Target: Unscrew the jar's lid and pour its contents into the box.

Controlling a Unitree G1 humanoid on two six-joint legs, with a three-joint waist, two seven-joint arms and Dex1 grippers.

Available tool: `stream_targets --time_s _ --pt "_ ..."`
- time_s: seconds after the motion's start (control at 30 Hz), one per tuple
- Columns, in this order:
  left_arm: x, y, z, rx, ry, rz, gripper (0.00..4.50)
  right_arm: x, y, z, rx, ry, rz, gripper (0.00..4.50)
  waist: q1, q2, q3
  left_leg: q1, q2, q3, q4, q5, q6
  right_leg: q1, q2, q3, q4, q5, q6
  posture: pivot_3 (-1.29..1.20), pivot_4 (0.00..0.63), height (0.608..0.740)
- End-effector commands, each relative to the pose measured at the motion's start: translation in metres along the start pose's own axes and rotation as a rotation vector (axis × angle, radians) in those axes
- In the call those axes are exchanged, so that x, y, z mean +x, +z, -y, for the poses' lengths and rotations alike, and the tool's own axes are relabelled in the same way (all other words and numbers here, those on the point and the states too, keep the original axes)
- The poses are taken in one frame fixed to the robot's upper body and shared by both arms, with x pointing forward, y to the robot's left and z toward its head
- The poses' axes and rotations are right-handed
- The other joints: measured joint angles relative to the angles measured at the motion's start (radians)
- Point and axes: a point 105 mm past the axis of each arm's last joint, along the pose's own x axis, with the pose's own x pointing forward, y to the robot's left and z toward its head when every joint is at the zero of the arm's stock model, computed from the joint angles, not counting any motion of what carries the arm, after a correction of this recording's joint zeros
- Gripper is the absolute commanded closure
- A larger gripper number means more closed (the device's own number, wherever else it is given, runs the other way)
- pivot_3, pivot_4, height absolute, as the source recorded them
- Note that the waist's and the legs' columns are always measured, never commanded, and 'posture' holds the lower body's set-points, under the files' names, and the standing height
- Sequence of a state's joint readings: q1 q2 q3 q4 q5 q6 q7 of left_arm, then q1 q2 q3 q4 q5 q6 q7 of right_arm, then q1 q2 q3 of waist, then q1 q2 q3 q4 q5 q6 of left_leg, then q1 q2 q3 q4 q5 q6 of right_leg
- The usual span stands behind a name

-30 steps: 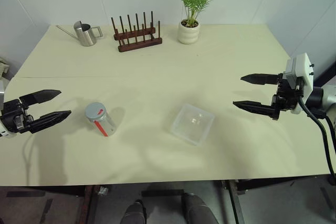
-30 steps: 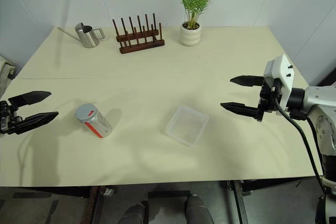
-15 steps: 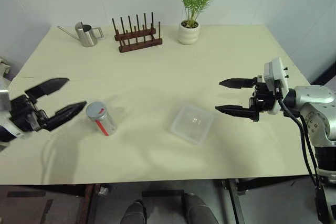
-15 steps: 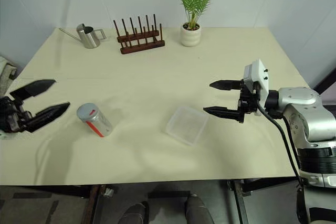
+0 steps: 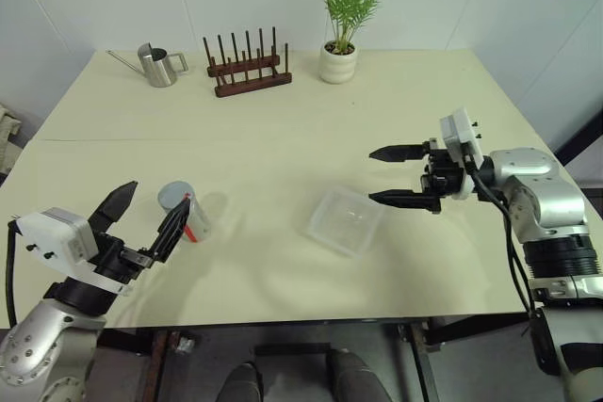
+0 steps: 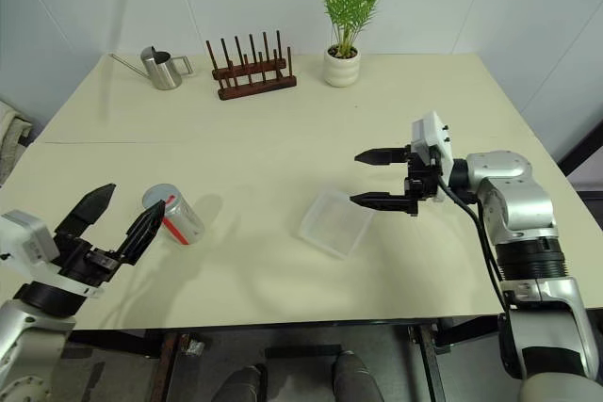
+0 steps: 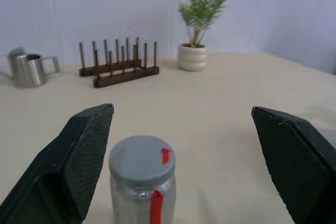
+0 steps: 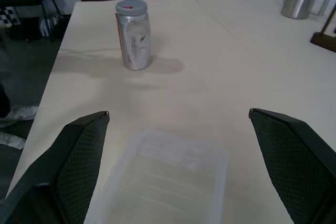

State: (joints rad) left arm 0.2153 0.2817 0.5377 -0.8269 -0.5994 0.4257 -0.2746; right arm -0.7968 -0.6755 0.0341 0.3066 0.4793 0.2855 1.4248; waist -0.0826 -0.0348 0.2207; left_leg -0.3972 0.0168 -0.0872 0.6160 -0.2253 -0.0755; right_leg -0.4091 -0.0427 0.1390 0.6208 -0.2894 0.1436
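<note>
The jar (image 5: 182,211) stands upright on the table (image 5: 283,129) toward my left side, the lid (image 7: 142,160) screwed on, grey with its red mark up; the body shows silvery, with a red stripe down its side. The box (image 5: 345,221) lies near table centre, well apart from the jar. My left gripper (image 5: 143,224) is spread wide and empty, pointing at the jar from the near side, the nearer finger just beside it, no contact evident. My right gripper (image 5: 396,176) is likewise wide open and empty, hovering just beyond the box's far-right corner. Step in hand, as I judge it: seat the jar body between the left fingers, below the lid, square and low enough to leave the cap free for the right gripper to twist. Against a second ago: the left gripper has swung in from the table's left edge toward the jar; the right has drawn leftward to the box.
</note>
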Motion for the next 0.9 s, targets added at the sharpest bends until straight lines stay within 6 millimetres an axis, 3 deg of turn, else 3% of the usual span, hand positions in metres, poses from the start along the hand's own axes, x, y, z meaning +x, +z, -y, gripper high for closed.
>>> stream_targets --time_s 0.03,0.47,0.9 --pt "-0.006 -0.003 0.009 0.025 0.079 0.006 0.01 0.002 0.012 0.001 -0.043 0.019 0.031 0.0 0.0 0.0 0.0 0.0 0.0 0.001 0.0 0.0 0.0 0.0 0.0 0.001 0.0 0.0 0.0 0.0 0.15 0.74" --pt "-0.007 -0.026 -0.013 0.073 0.323 -0.032 0.01 0.0 0.006 -0.004 -0.044 0.016 0.046 0.0 -0.001 0.0 0.0 0.002 -0.001 0.007 0.001 0.0 0.0 0.0 0.0 0.007 -0.002 -0.003 -0.006 0.0 0.15 0.74" --pt "-0.002 -0.051 0.004 0.066 0.271 -0.089 0.01 0.0 0.011 -0.004 -0.045 -0.013 0.058 0.0 -0.003 -0.001 0.0 0.004 -0.001 0.013 0.001 -0.001 0.001 0.0 0.0 0.013 -0.002 -0.003 -0.005 0.0 0.15 0.74"
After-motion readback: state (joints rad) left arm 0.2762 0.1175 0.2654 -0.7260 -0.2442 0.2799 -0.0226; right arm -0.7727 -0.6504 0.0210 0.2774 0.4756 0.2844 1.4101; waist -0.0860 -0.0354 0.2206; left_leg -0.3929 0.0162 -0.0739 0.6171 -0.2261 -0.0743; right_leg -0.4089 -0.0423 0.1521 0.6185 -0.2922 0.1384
